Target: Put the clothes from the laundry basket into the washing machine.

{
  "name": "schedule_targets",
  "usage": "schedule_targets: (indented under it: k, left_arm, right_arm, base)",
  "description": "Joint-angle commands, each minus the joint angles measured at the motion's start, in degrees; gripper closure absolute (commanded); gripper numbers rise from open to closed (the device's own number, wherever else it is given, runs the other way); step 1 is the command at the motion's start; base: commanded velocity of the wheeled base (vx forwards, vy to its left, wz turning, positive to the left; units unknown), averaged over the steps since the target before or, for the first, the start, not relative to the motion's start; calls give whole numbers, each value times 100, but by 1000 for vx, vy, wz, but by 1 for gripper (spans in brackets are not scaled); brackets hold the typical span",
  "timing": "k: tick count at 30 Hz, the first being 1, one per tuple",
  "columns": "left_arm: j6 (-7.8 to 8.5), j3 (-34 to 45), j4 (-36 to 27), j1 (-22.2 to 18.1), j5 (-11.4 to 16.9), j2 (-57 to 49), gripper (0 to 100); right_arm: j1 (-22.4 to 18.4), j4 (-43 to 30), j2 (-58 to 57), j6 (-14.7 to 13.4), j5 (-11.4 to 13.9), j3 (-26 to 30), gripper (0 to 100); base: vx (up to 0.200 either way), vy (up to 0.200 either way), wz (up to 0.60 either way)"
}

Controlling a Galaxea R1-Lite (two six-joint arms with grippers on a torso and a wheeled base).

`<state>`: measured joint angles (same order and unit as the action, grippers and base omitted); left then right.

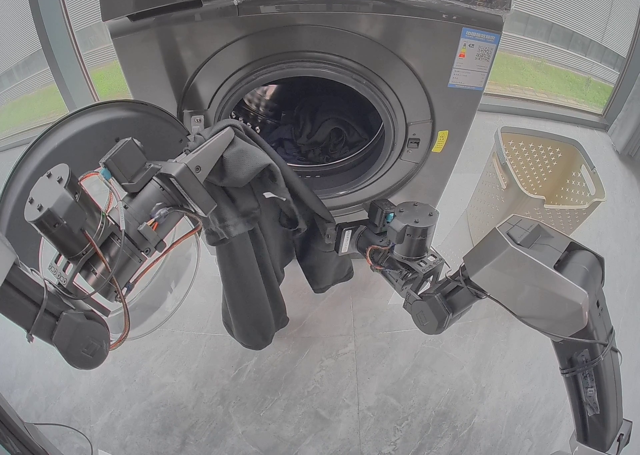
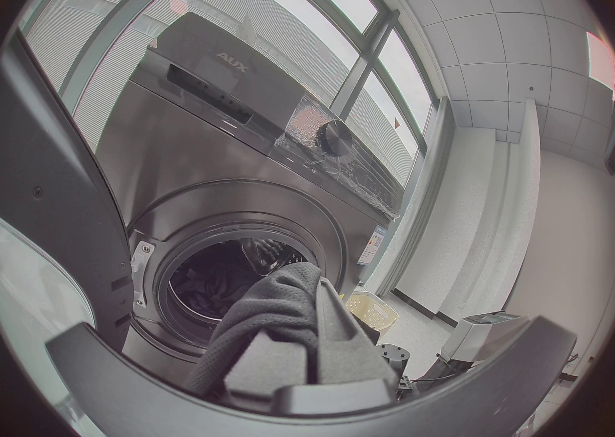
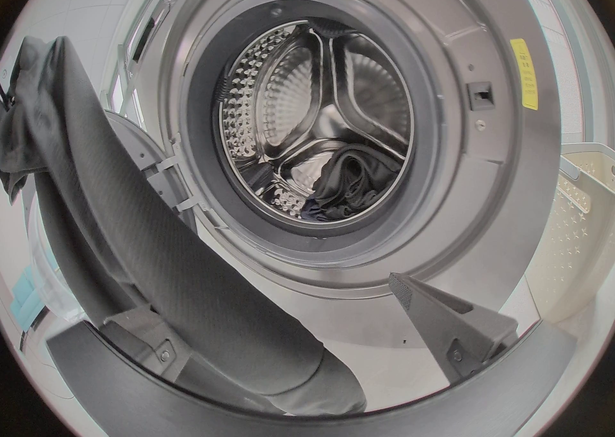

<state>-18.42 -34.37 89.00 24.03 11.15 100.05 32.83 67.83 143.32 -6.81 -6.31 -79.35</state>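
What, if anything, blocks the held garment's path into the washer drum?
Nothing visible does. The door is swung open to the robot's left, and the left pincer holds the dark garment right at the drum mouth. Its lower part hangs below the rim.

Laundry corner, prob. home-style demo rm: front-load washing machine, plastic laundry basket on grey tile floor, floor-to-ceiling windows, panel ceiling.

The left arm, at 8 o'clock in the head view, is showing black cylindrical motors with orange cables looping around them. The right arm, at 4 o'clock, is wearing an angular grey shell; its grey wedge fingers are showing screws.
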Motion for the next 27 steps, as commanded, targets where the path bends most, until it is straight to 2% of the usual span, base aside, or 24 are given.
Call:
schedule_targets:
  k: [1,6,10,13,19,22,27]
  left_arm:
    - [-12,9,21,5,1,-12,100]
    - [-12,9,21,14,1,-12,100]
    - [-12,0,21,5,1,6,100]
    - [-4,-9,21,-3,1,15,100]
    - [-12,-62,21,-30,-8,59,100]
    - [-12,-79,21,-39,-8,59,100]
    - [-12,-79,21,-39,-8,59,100]
  right_arm:
    - [-49,20,-6,-4,-1,16,0]
    - [22,37,29,-4,-1,25,0]
    - [162,81,20,31,-1,244,0]
    - [268,169,-59,66,16,543,0]
    - [575,371,-419,66,104,1536,0]
    - [848,433,-586,66,254,2020,0]
    - [1296,486,-604,66,438,2196,0]
  base:
    - [0,0,0]
    - [0,0,0]
    - [0,0,0]
    - [0,0,0]
    - [0,0,0]
    - [0,0,0]
    - [0,0,0]
